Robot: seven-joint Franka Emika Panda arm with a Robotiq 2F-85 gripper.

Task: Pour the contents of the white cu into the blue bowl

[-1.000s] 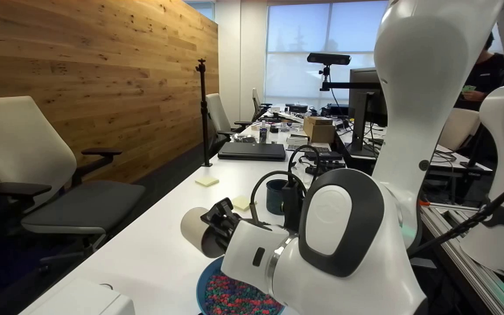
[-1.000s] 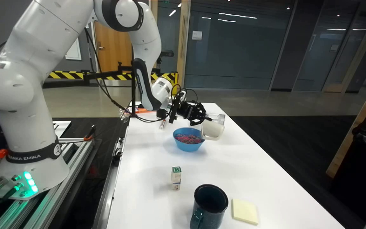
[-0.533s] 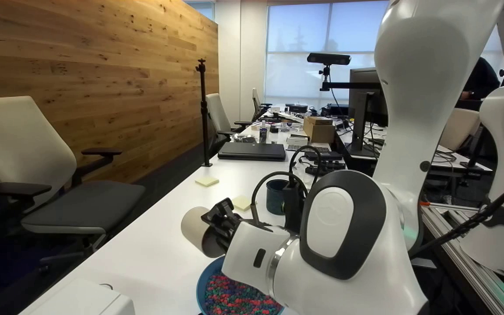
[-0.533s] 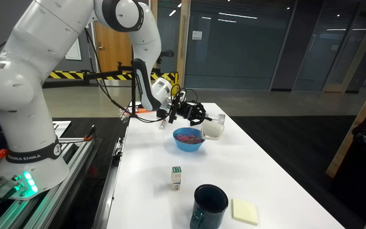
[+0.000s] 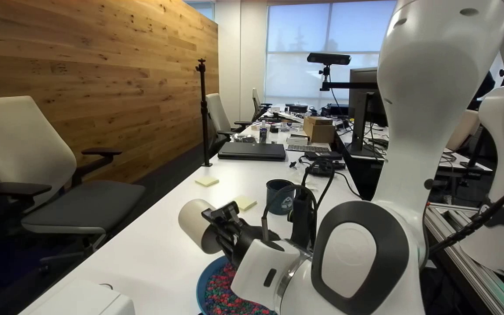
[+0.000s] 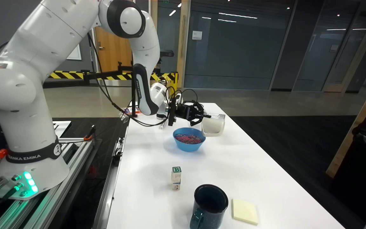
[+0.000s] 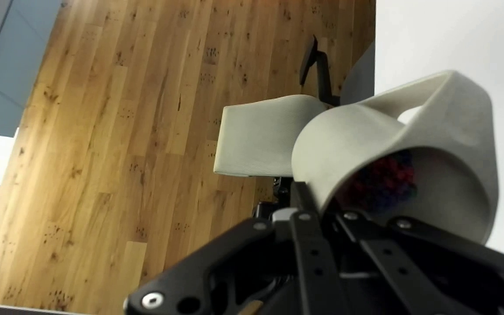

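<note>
In an exterior view, a pale-backed chair [image 5: 46, 175] is placed at the far left, beside the white table [image 5: 151, 253]. A white box-like object [image 5: 85, 299] is cut off at the lower edge. Farther in, the white cup [image 5: 190, 221] is held tilted, its mouth end turned toward the blue bowl [image 6: 187, 147], which is seen in both exterior views with coloured pellets [image 6: 188, 138] spread inside. The bowl's rim is not touched by the cup. In the wrist view the cup's wall is clamped by the gripper [image 7: 317, 204], its jaws parted only by the wall's thickness, and red, blue and green pellets can be seen inside the cup. Along the table behind, a black pole [image 5: 204, 113], two yellow note pads [image 5: 207, 180], a flat black object [image 5: 252, 151] and a dark mug [image 5: 278, 197] are set out. To the right, much of the bowl is hidden by the arm [image 5: 348, 258]. In an exterior view, a small block stack [image 6: 176, 178] is stood between bowl and mug, well apart from the cup. A see-through container [image 6: 220, 116] is partly covered by the cup.
</note>
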